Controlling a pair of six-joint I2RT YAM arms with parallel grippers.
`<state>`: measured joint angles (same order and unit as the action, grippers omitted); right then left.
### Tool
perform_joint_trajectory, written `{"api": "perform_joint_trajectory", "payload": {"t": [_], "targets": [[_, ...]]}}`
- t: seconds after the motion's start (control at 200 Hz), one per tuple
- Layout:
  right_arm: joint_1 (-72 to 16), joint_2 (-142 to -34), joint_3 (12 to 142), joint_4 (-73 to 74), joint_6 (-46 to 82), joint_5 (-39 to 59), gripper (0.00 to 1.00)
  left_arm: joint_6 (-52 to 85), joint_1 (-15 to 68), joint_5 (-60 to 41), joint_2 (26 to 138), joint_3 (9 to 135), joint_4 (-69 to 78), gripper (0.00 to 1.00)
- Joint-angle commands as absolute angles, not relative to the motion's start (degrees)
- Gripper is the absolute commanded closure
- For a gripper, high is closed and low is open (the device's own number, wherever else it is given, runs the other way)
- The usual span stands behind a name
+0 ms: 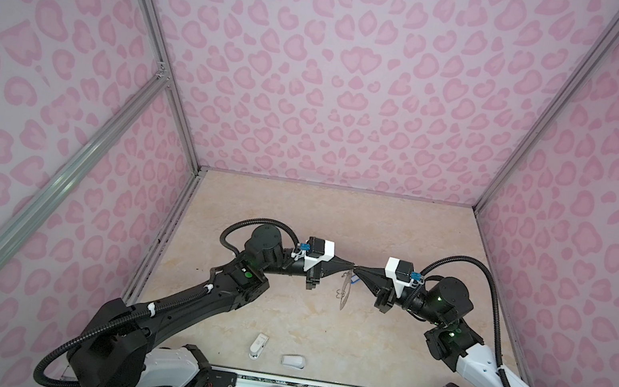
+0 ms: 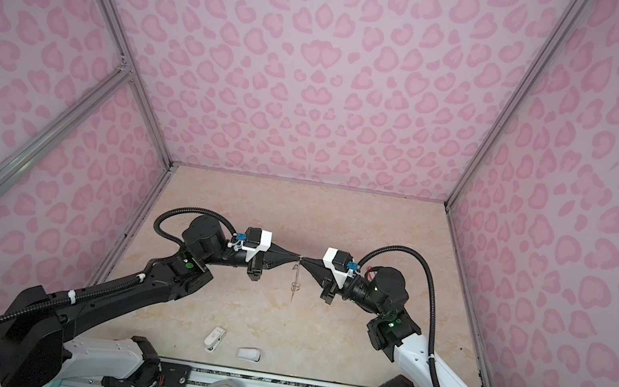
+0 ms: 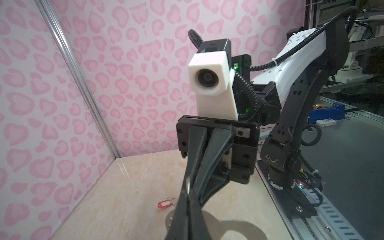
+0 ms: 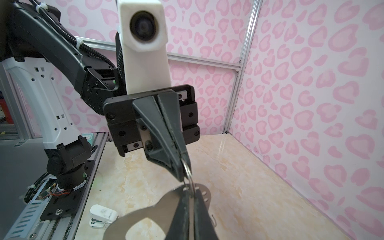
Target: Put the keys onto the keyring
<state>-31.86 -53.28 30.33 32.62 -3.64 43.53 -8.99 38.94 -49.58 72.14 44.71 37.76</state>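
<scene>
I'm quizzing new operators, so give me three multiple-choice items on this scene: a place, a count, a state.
1. The red-orange key lies: A on the table; B on the rail; C on the wall.
2. White plastic pieces: A one; B two; C four.
3. The keyring is: A flat on the table; B held up between left hand and right hand; C on the wall.
Answers: A, it rests on the marble top; B, two lie by the front edge; B, both fingertips pinch it aloft.
</scene>
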Motion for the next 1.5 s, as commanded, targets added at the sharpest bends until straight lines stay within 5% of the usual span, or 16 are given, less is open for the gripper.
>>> {"api": "perform_joint_trajectory", "payload": {"t": [0.0, 0.77, 0.855, 0.92, 1.14, 1.495], "targets": [[-31.7, -52.8, 30.1, 34.4, -2.8, 44.9, 0.9, -9.4, 38.6, -52.9, 72.4, 45.7, 38.1, 0.97], [-31.1, -52.7, 30.6, 32.3, -2.0, 49.1, 1.0, -10.4, 38.2, -55.6, 73.5, 47.8, 34.2, 0.94], [-30.8, -52.2, 31.3, 28.5, -3.4, 48.3, 1.0, -14.7, 37.8, -52.5, 72.4, 49.4, 27.0, 0.74], [-30.6, -51.6, 32.9, 21.7, -6.5, 47.3, 1.0, -22.2, 37.7, -49.4, 70.6, 51.6, 17.5, 0.68], [-30.6, -52.2, 39.1, 2.2, -15.7, 43.7, 1.0, -38.7, 39.1, -39.8, 69.0, 59.1, -5.7, 0.67], [-30.8, -53.7, 40.3, 0.0, -16.3, 42.8, 1.0, -44.5, 43.3, -32.0, 71.9, 64.7, -15.2, 0.69]]}}
